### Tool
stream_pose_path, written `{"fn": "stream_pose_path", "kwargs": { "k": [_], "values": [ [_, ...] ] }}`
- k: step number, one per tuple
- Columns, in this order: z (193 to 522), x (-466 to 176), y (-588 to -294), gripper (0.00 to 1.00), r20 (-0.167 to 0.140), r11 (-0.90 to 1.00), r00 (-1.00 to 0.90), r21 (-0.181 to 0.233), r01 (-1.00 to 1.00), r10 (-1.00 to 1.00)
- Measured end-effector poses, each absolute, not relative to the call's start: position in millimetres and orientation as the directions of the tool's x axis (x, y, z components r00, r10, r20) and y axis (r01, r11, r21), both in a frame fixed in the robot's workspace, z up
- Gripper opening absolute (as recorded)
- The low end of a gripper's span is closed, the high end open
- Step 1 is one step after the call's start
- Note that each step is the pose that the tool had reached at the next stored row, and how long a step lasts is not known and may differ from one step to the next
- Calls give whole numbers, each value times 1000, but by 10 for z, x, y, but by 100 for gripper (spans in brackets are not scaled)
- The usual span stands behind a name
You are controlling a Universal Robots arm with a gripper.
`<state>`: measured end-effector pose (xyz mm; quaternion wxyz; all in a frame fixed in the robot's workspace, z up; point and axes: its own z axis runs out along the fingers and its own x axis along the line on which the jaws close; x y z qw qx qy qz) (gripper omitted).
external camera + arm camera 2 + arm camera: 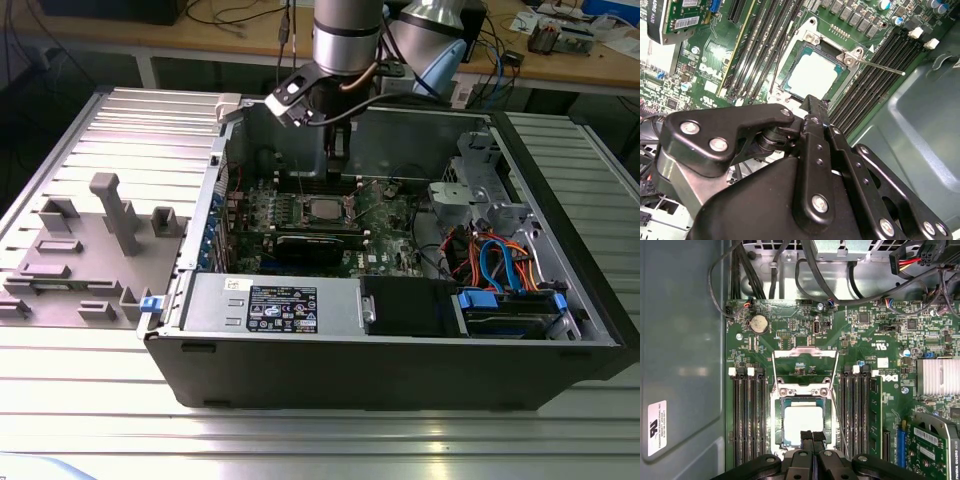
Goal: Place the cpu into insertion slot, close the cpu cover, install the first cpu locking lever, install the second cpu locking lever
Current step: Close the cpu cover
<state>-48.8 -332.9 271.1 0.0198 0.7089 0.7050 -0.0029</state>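
Note:
The cpu point(802, 422) lies flat in the insertion slot point(777, 422), its silver-grey top facing up; it also shows in the second wrist view as the cpu point(812, 77). The cpu cover point(805, 355) stands swung open beyond the socket, away from the chip. A thin wire locking lever point(885, 67) sticks out free beside the socket. My gripper point(812, 437) hovers over the near edge of the chip, fingers point(815, 107) pressed together and shut on nothing. In the exterior view the gripper point(337, 150) hangs inside the case above the insertion slot point(322, 210).
Long black memory slots point(747, 415) flank the socket on both sides. A black card point(320, 245) lies in front of it. The open computer case point(380, 360) has a power supply along its near side, and a drive bay and cable bundle point(495, 265) on the exterior view's right. A grey fixture point(115, 210) stands outside on its left.

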Motion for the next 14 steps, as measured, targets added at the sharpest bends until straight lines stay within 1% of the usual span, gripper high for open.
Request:
{"fn": "stream_pose_path", "kwargs": {
  "k": [14],
  "values": [
    [2754, -488, -3329, 11, -39, -5, 6, 24, 1000, 999]
  ]
}}
